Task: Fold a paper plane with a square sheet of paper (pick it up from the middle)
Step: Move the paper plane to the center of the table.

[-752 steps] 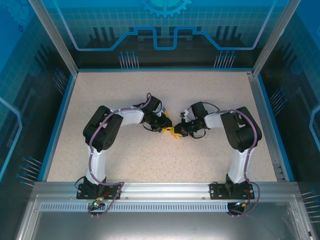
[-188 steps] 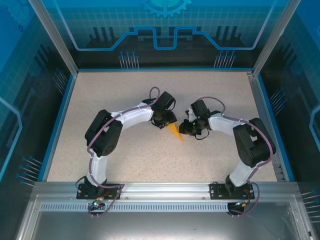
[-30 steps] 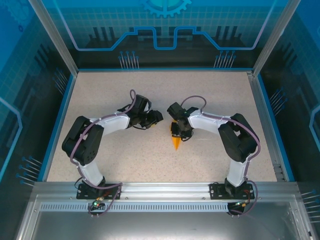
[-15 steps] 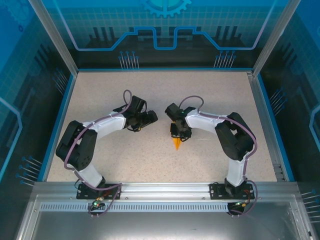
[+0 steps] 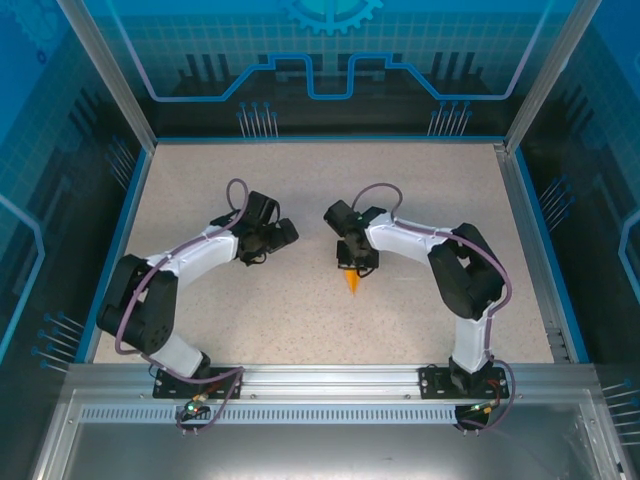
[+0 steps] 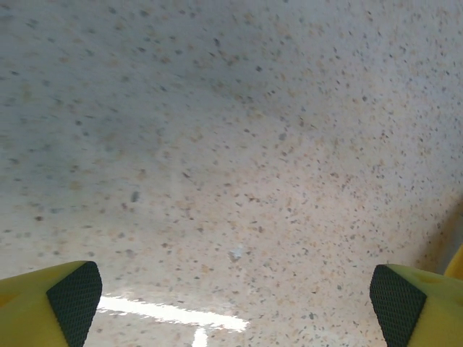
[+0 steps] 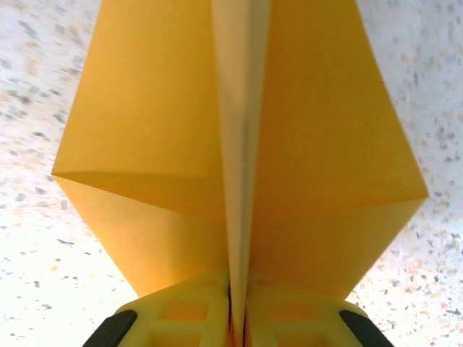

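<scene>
Right claw (image 7: 237, 312) is pinching the paper plane (image 7: 325, 137) by its centre ridge, wings fanning ahead of it; left claw (image 6: 235, 289) is hanging spread, empty. Folding is looking finished.

The paper plane (image 7: 152, 130) is smooth matt paper — the table (image 6: 231, 144) speckled, matt, stone-like.
</scene>
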`<action>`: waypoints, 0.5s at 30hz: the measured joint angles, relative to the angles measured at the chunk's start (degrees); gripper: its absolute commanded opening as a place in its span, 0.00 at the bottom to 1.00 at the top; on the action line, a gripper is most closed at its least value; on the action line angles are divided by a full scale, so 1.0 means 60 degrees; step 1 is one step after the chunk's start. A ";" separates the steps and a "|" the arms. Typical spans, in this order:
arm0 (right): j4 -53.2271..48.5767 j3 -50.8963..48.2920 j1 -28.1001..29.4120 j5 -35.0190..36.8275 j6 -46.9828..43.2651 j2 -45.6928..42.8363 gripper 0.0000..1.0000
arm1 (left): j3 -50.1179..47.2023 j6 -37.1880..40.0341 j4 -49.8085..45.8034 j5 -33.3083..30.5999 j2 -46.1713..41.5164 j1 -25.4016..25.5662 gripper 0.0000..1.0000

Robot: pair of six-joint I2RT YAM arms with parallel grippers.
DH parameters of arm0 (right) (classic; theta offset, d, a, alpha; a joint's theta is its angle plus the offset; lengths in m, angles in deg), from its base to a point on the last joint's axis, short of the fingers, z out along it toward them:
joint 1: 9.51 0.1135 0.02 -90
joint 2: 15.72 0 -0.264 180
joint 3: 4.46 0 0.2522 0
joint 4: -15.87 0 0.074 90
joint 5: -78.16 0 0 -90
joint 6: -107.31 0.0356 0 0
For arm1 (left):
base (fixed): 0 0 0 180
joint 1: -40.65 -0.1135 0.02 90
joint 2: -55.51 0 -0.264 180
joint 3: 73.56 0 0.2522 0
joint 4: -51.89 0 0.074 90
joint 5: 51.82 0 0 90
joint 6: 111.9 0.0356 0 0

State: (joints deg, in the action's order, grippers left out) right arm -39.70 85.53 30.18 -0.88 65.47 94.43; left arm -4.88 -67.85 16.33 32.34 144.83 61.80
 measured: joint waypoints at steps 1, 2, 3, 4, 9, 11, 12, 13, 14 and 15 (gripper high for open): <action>-0.0058 0.0259 0.0000 0.0025 -0.0124 0.0106 0.12 | -0.0058 0.0000 -0.0040 -0.0047 -0.0102 -0.0069 0.98; -0.0080 0.0510 0.0000 0.0036 -0.0233 0.0229 0.12 | -0.0120 0.0000 -0.0073 -0.0098 -0.0186 -0.0135 0.99; -0.0120 0.0783 0.0000 0.0040 -0.0353 0.0382 0.12 | -0.0160 0.0000 -0.0113 -0.0124 -0.0240 -0.0186 0.99; -0.0131 0.1075 0.0000 0.0040 -0.0474 0.0565 0.13 | -0.0200 0.0000 -0.0146 -0.0146 -0.0295 -0.0233 0.99; -0.0211 0.2229 -0.0033 0.0025 -0.0940 0.1588 0.13 | -0.0259 0.0004 -0.0277 -0.0171 -0.0357 -0.0288 0.98; -0.0310 0.2565 -0.0058 0.0025 -0.1064 0.1971 0.14 | -0.0288 0.0004 -0.0295 -0.0171 -0.0361 -0.0288 0.98; -0.0353 0.2685 -0.0062 0.0033 -0.1111 0.2095 0.15 | -0.0302 0.0004 -0.0306 -0.0171 -0.0364 -0.0288 0.99; -0.0397 0.2798 -0.0076 0.0029 -0.1147 0.2211 0.16 | -0.0313 0.0000 -0.0331 -0.0168 -0.0364 -0.0288 0.99; -0.0444 0.2881 -0.0076 0.0033 -0.1184 0.2299 0.18 | -0.0324 0.0004 -0.0328 -0.0171 -0.0364 -0.0288 0.99; -0.0474 0.2936 -0.0076 0.0033 -0.1213 0.2346 0.20 | -0.0324 0.0000 -0.0328 -0.0168 -0.0364 -0.0288 0.98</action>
State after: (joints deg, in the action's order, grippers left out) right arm -42.54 103.14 29.72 -0.68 58.19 108.50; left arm -6.83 -67.85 14.36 31.33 142.64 60.07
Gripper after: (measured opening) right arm 0.163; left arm 0.985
